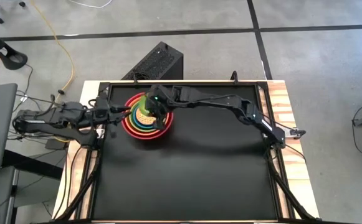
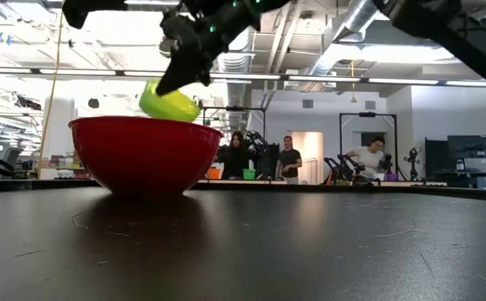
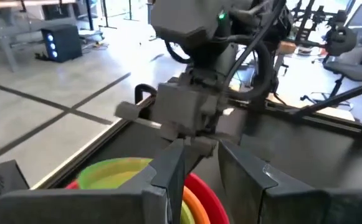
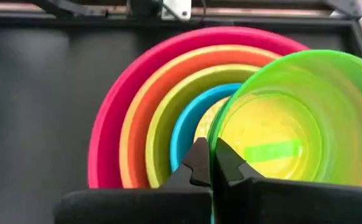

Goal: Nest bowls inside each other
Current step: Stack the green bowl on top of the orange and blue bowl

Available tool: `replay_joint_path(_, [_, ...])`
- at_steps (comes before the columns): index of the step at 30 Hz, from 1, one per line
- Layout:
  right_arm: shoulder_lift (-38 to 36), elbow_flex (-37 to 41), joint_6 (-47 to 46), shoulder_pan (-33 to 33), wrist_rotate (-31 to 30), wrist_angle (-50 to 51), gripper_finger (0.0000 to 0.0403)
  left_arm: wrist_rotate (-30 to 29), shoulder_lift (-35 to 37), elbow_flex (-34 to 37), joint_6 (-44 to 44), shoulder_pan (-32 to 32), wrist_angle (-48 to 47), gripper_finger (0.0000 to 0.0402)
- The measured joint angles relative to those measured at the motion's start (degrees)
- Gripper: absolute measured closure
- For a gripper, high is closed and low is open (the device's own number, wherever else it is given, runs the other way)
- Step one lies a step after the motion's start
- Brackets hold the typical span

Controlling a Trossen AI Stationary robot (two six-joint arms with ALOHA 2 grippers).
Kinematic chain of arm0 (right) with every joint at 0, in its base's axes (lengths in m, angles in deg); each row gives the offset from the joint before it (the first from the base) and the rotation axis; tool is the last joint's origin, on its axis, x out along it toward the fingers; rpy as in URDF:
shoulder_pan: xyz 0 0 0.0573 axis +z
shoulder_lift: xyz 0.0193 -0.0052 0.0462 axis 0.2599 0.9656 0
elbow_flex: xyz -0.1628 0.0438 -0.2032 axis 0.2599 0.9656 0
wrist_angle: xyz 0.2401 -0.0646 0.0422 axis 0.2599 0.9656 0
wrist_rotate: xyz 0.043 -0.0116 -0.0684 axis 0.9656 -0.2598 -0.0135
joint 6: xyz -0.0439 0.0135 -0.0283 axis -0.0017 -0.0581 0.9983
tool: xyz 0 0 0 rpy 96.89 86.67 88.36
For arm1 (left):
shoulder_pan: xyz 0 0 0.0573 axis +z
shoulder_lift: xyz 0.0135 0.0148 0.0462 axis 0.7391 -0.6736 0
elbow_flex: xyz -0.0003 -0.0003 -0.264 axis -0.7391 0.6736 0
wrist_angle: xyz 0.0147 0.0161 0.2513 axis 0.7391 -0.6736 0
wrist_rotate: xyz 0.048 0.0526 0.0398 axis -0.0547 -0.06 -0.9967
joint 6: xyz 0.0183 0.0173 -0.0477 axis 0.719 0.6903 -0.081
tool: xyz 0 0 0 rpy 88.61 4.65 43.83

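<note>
My right claw (image 4: 210, 163) is pinched on the rim of the small, round, glossy bright green plastic bowl (image 4: 280, 118), fingers pressed onto the rim's near edge, 1 inside and 1 outside the wall. The green bowl hangs tilted, above the stack and off toward 1 side of it.

Directly below the claw sits the stack of 5 nested bowls: the large red glossy plastic bowl (image 4: 106, 124) outermost, then the orange plastic bowl (image 4: 133, 127), the yellow-green plastic bowl (image 4: 159, 124), the blue plastic bowl (image 4: 187, 121), and the dotted yellow-orange bowl (image 4: 210, 118), only a sliver showing past the green rim.

In the low view the red bowl rests flat on the black table top (image 2: 309, 251); the green bowl is clear above its rim, tipped.

My left claw (image 3: 196, 174) waits just beside the red bowl, at the table's left edge, fingers partly spread, gripping nothing.

Far background: 3 people (image 2: 289, 159) standing, well beyond the table.
</note>
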Motion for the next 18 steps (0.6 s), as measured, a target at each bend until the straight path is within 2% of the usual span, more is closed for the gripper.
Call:
replay_joint_path(6, [3.04, -0.04, 2.84, -0.78, 0.12, -5.35, 0.0403, -0.51, -0.83, 0.13, -2.62, 0.00, 0.69, 0.0315])
replay_joint_path(18, [6.69, 0.07, 7.53, -0.75, -0.42, -5.93, 0.0403, -3.11, -2.53, 0.18, -8.32, 0.00, 0.37, 0.0315])
